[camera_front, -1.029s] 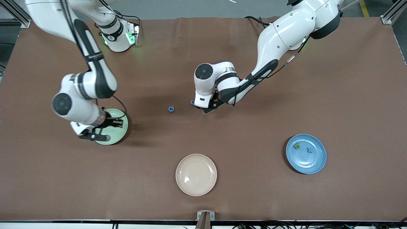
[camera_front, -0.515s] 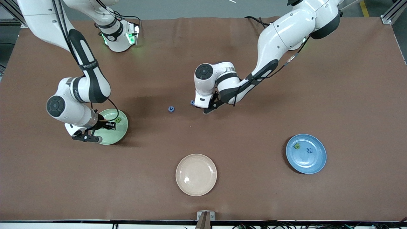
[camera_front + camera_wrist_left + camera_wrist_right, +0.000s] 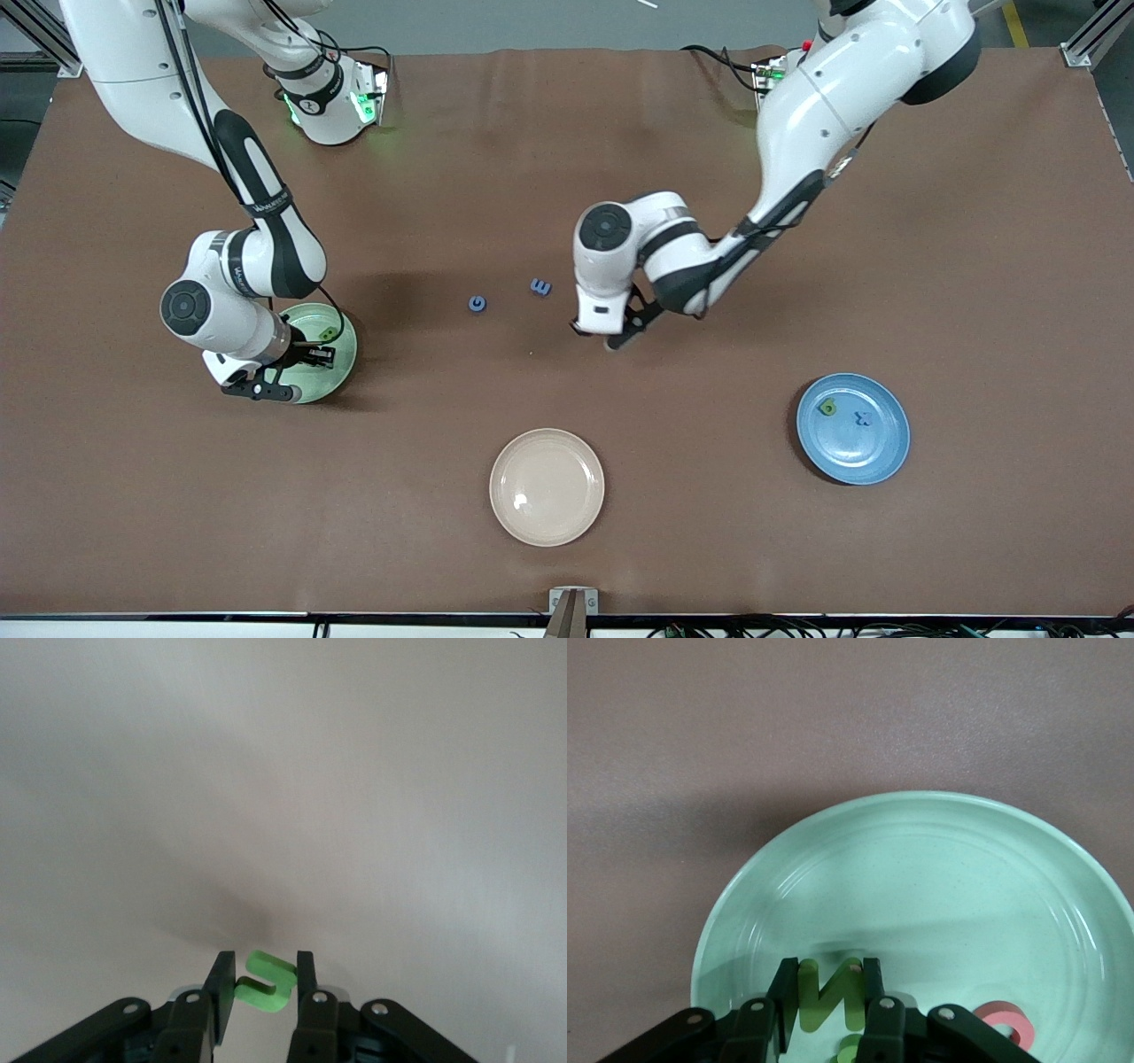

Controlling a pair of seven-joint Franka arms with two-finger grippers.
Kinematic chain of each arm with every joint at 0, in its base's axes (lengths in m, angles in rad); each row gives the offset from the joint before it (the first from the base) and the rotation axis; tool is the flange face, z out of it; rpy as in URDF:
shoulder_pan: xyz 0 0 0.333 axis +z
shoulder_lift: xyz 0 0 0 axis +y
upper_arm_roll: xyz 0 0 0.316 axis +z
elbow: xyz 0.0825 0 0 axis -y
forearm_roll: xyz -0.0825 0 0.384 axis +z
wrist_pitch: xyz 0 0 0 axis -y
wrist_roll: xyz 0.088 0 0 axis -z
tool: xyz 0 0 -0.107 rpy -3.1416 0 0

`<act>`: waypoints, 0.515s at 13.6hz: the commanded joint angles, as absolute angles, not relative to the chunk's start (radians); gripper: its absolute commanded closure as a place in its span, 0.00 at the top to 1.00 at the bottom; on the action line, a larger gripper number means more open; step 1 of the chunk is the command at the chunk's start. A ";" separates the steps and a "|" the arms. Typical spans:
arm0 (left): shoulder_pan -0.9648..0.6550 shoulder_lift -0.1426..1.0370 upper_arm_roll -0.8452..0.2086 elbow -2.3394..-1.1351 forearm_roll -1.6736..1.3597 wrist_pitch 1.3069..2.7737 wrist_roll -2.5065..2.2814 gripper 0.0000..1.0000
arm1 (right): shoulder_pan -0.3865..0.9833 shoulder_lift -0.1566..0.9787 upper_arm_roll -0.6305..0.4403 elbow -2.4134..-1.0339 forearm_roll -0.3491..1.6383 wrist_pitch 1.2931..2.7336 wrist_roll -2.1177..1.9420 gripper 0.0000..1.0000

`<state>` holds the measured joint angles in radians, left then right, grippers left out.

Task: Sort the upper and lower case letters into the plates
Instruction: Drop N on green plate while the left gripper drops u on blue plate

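Table: brown mat (image 3: 974, 266).
My left claw (image 3: 258, 985): clamped on green letter (image 3: 264, 980); I should carry level to blue plate (image 3: 852, 429).
My right claw (image 3: 825, 992): pinching green N (image 3: 829, 994) over mint plate (image 3: 939, 895); I should let go now.

A cream-beige plate (image 3: 547, 486) lies bare on the brown table (image 3: 974, 266), near the middle of the edge nearest the front camera. A small metal bracket (image 3: 572, 602) sits at that edge.
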<state>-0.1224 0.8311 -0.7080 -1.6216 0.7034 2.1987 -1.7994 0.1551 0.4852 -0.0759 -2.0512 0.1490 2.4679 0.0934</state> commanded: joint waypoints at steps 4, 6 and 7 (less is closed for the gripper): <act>0.167 0.773 -0.775 -1.634 0.699 2.128 -1.430 0.00 | 0.163 0.488 -0.072 -2.054 0.156 2.477 0.104 0.83; 0.262 0.761 -0.790 -1.637 0.699 2.111 -1.259 0.00 | 0.163 0.483 -0.072 -2.052 0.155 2.465 0.107 1.00; 0.309 0.752 -0.792 -1.638 0.701 2.097 -1.161 0.00 | 0.164 0.470 -0.072 -2.052 0.156 2.447 0.110 1.00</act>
